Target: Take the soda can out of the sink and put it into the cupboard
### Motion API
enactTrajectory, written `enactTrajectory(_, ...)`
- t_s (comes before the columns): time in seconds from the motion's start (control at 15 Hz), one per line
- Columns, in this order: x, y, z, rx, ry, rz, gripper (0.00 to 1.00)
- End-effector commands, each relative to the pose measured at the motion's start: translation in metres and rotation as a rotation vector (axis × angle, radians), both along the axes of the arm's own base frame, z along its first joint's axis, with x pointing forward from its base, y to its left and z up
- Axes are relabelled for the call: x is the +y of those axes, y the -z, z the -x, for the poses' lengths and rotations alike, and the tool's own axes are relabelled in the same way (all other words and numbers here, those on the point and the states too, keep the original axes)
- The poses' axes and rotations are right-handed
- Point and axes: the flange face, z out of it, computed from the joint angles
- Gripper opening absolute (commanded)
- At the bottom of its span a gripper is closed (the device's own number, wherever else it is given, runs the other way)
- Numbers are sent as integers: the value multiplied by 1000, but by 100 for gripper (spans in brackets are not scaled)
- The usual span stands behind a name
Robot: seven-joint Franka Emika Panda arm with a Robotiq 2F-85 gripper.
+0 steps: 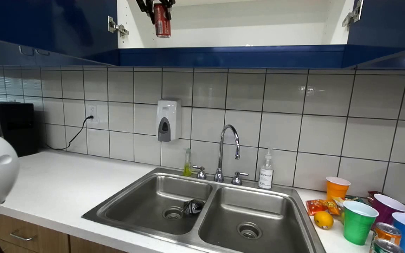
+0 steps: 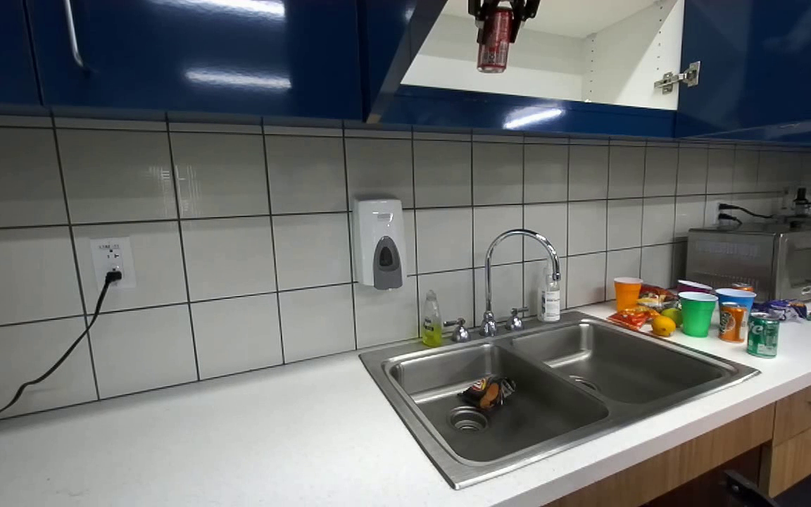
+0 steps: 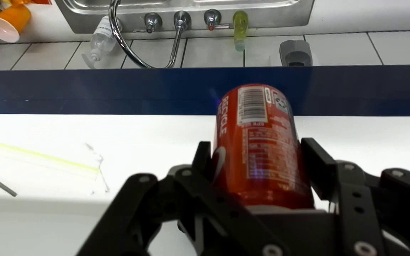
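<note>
Red cylindrical soda can (image 3: 260, 144) is clasped near-upright by the black claw (image 3: 257, 155). Lowering inside the glossy blue-fronted cupboard (image 1: 230, 56) seems required.

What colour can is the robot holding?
The soda can is red with white print, clearest in the wrist view.

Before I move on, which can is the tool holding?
The red can, held in the tool at the open cupboard; the green can and the orange can beside it stand on the counter.
</note>
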Motion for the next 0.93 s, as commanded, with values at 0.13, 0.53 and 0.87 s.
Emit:
enactTrajectory(0.13, -18, -7, -19, -7, 13, 15, 40)
enactTrajectory(0.53, -30, -9, -36, -21, 30, 16, 40)
enactTrajectory(0.87, -40, -9, -52, -24, 44, 11, 40)
